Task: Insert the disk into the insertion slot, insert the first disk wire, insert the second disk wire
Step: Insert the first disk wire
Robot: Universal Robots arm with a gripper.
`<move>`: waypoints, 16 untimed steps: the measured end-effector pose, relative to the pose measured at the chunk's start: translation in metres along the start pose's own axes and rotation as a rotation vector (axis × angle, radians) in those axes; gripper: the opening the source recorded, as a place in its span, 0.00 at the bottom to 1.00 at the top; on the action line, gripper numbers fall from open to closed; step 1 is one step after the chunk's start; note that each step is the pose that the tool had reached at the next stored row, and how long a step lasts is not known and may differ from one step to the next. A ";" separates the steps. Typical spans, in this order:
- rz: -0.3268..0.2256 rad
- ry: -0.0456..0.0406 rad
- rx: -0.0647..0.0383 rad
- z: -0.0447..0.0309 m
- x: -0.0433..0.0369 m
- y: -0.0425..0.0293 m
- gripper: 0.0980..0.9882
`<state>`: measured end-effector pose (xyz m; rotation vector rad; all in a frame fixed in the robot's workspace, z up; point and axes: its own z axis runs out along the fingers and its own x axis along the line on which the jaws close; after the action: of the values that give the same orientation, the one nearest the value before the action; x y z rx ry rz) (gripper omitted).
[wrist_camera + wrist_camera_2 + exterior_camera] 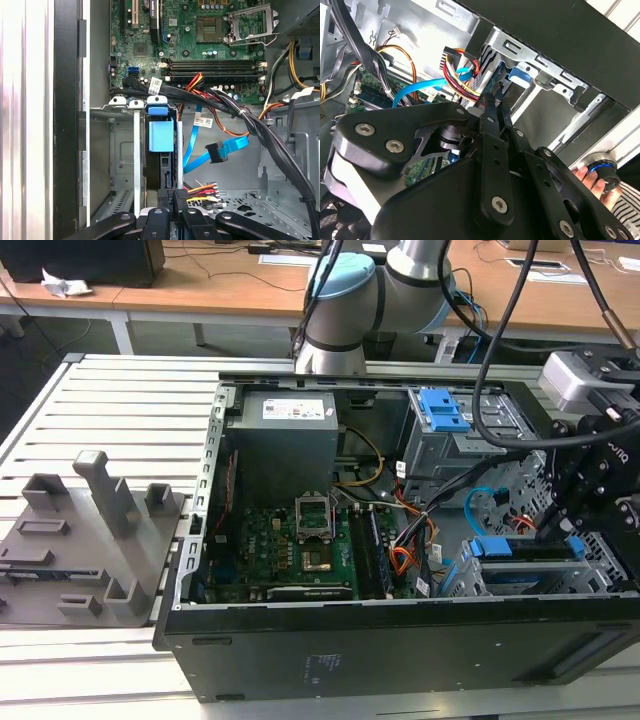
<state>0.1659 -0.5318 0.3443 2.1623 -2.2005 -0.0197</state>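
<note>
Disk [161,136] sits on edge inside insertion slot [136,150], back end out so plugs can reach it; gripper [174,202] jaws almost closed, look to pinch black plug of first disk wire [202,190] right at disk's back; second disk wire [220,151] hangs loose beside, not plugged in; second wrist view adds person's hand [592,176] near case edge; exterior view gives whole case [400,640].
</note>
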 end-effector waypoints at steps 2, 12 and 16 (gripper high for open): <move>0.000 0.0000 0.000 0.0010 0.0000 -0.0007 0.07; 0.000 0.0002 0.000 0.0065 0.0001 -0.0041 0.07; 0.000 0.0001 0.000 0.0068 0.0001 -0.0042 0.07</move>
<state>0.1698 -0.5322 0.3373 2.1619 -2.2005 -0.0199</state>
